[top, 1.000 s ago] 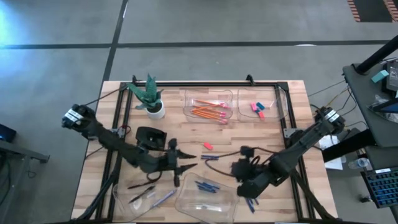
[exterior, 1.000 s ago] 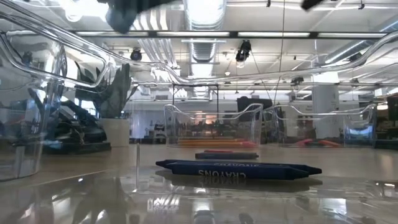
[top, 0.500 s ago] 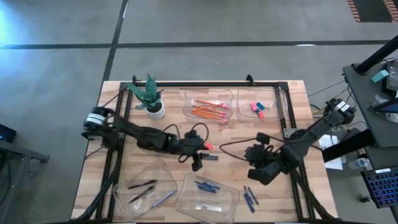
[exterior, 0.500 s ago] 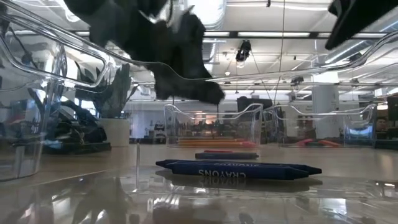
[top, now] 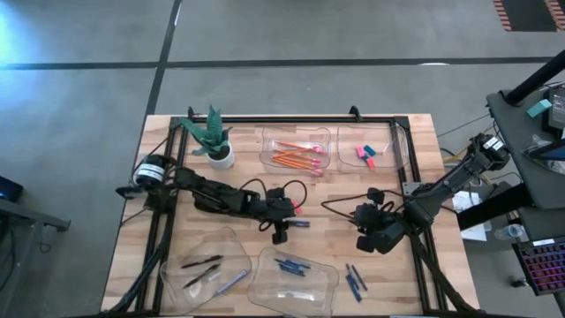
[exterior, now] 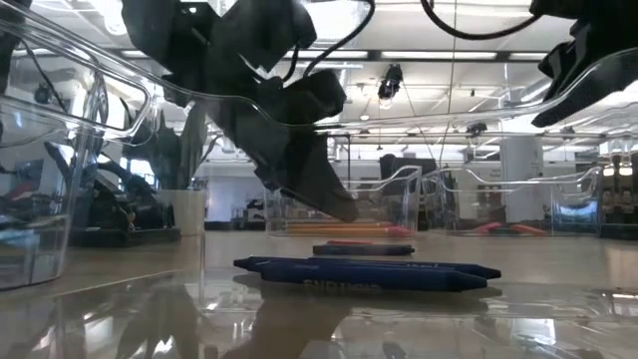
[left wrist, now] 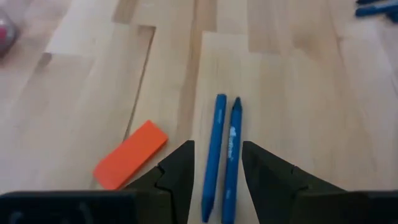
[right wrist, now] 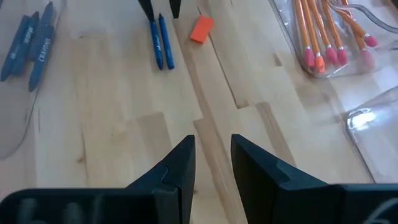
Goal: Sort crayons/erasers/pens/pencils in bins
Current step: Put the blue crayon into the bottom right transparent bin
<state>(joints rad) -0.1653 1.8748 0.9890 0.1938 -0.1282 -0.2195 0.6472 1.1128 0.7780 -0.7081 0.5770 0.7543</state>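
High view: overhead, slanting down, far enough to take in the whole table (top: 212,265), both arms and the floor around it.

Low view: at tabletop height, looking level across into the room behind, very near; clear bin walls (exterior: 90,110) and a blue crayon (exterior: 364,271) fill the foreground.

Left wrist view: looks steeply down between its own dark fingers (left wrist: 180,171), very close to the wood, on two crayons (left wrist: 221,155) and an orange eraser (left wrist: 130,154).

Right wrist view: slanted, from farther off; it shares that same crayon pair (right wrist: 160,40) and eraser (right wrist: 201,28), also seen from overhead mid-table.
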